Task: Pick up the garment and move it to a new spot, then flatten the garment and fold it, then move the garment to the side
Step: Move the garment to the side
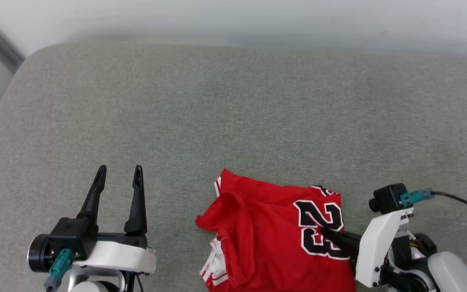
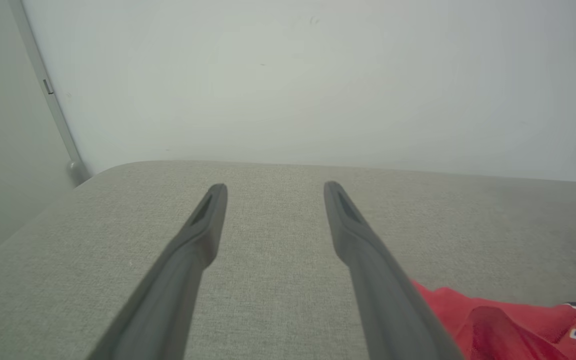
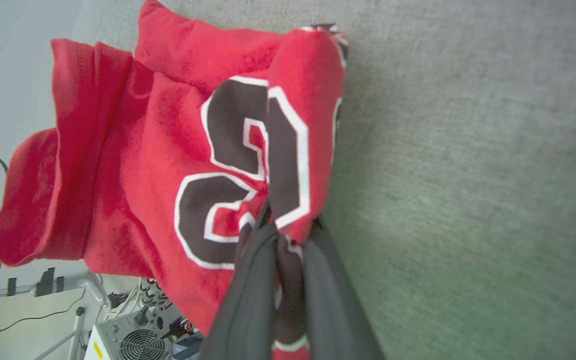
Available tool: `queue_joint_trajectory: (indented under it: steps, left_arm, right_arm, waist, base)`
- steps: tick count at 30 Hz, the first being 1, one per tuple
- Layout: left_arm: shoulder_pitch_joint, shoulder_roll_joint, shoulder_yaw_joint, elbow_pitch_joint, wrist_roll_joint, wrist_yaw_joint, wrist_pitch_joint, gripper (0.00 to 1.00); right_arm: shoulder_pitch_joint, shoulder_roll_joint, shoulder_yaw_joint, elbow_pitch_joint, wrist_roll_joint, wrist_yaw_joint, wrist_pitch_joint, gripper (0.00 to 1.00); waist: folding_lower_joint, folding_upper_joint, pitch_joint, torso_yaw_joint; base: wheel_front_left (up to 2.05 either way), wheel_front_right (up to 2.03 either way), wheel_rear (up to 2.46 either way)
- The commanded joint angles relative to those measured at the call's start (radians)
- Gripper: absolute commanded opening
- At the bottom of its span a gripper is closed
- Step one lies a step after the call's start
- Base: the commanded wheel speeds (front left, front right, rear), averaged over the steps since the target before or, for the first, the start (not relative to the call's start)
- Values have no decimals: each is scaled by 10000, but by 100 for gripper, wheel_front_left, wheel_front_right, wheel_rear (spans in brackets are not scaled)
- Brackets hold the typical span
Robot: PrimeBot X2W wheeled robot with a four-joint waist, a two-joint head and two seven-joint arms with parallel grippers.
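The right gripper (image 3: 288, 227) is being pressed together on a fold of the garment (image 3: 133, 150), at the dark, white-outlined 23, judged to be a hold for lifting it to a new spot. The garment is lying loosely folded at the near edge of the grey cushion (image 1: 233, 101). The left gripper (image 1: 120, 168) is being held spread and empty, well apart, presumably in reserve for flattening

garment (image 1: 270, 239): on cushion (image 1: 233, 101), one fold caught between right gripper (image 1: 325, 232) fingers, the rest ahead of its fingertips | left gripper (image 1: 120, 175): above cushion, garment off its right side | wall (image 2: 288, 75): ahead of left gripper, behind cushion
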Motion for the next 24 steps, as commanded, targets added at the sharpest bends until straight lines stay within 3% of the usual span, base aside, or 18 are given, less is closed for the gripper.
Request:
queue_joint_trajectory:
  steps: [1, 7, 13, 19, 24]
  left_arm:
    - [125, -19, 56, 27, 53, -16, -68, 100]
    - [443, -36, 193, -70, 191, -90, -64, 100]
    - [586, -93, 243, -341, 418, -207, -56, 100]
    - [336, -9, 71, -513, 629, -456, -47, 100]
    - [-174, 221, -182, -689, 947, -691, -35, 100]
  right_arm:
    - [-194, -154, 27, -119, -155, -6, -63, 0]
    - [-556, -924, 195, -704, -1222, -4, 241, 0]
    - [-848, -1533, 11, -1321, -2013, -4, 1203, 0]
    - [-1215, -1791, -430, -1046, -2123, -4, 1530, 0]
    - [-1893, -1863, -889, -316, -2362, -6, 1038, 0]
  waist:
    - [0, 0, -212, -181]
    - [0, 0, -725, -991]
    - [0, 0, -964, -2573]
    - [0, 0, -503, -4052]
    - [0, 0, 394, -4846]
  base:
    - [0, 0, 0]
    - [0, 0, 0]
    - [0, 0, 0]
    - [0, 0, 0]
    - [0, 0, 0]
